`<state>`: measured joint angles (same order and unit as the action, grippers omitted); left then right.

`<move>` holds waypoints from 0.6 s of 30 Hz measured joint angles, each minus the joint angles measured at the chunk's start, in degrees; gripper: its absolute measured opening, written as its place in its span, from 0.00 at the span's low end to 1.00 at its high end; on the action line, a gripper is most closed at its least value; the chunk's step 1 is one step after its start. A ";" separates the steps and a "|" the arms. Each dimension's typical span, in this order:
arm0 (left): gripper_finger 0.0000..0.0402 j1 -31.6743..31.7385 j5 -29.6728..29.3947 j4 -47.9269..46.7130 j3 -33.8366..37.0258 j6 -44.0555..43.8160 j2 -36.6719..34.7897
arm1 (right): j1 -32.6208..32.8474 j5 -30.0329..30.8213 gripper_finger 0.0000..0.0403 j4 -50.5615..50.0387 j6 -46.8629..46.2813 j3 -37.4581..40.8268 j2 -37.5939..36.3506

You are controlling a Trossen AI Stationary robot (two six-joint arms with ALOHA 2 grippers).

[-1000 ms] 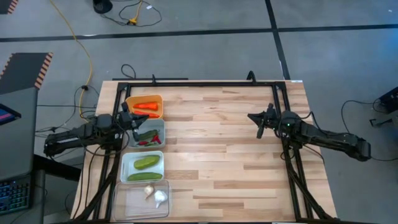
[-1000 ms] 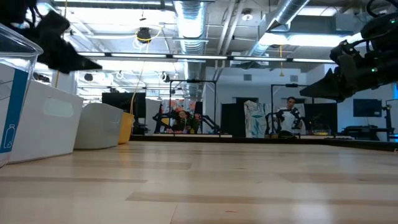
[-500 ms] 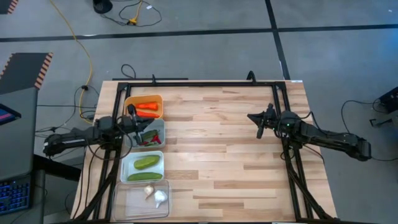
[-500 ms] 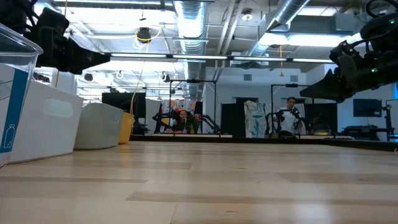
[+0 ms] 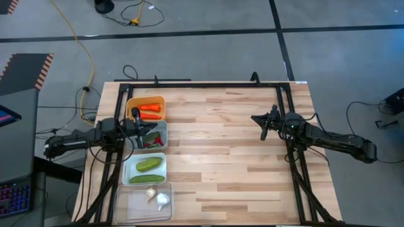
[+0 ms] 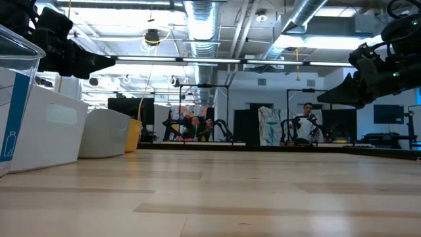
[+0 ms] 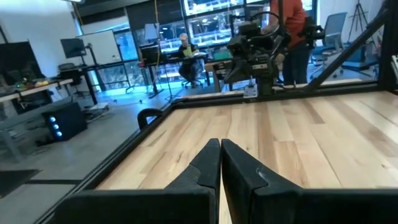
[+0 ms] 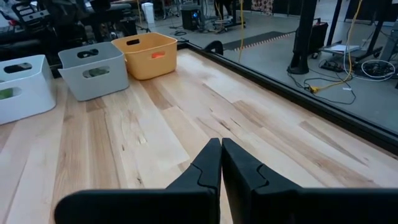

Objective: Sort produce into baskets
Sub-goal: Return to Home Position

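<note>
Wood table [image 5: 221, 157] on a black frame, grey workshop floor around it. Four bins stand in a row on the left arm's side.

- Grey bin [image 5: 165, 135] holds red and green chili peppers [image 5: 150, 141].
- Yellow-orange bin [image 5: 146, 97] sits just beside the grey bin, toward the table's far edge, and holds carrots [image 5: 150, 108].
- White bin [image 5: 125, 169] is on the grey bin's other side and holds two cucumbers [image 5: 148, 165].
- Clear bin [image 5: 120, 205], one place past the white bin, holds garlic [image 5: 162, 200].

Left gripper [image 5: 137, 120] hangs above the grey bin's rim, on the yellow-orange bin's side. Its fingers [image 7: 205, 171] are pressed together with nothing between them.

Right gripper [image 5: 260, 121] is well apart from the grey bin, across the table above bare wood. Its fingers [image 8: 205, 171] are pressed together too, holding nothing.

Person in a red top [image 7: 291, 15] stands beyond the table, behind the right arm.
</note>
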<state>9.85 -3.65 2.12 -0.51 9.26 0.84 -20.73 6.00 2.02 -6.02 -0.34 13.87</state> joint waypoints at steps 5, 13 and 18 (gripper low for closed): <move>0.00 0.00 -0.25 0.04 0.02 0.79 0.00 | 0.00 0.00 0.11 0.04 0.00 0.02 0.00; 0.00 0.00 -0.27 0.06 0.04 0.81 0.00 | 0.00 0.00 0.11 0.09 0.00 0.02 0.00; 0.00 0.00 -0.31 0.08 0.07 0.66 0.00 | 0.00 0.00 0.11 0.09 0.00 0.02 0.00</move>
<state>9.85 -3.97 2.20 -0.45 9.91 0.84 -20.73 6.00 2.11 -6.02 -0.32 13.87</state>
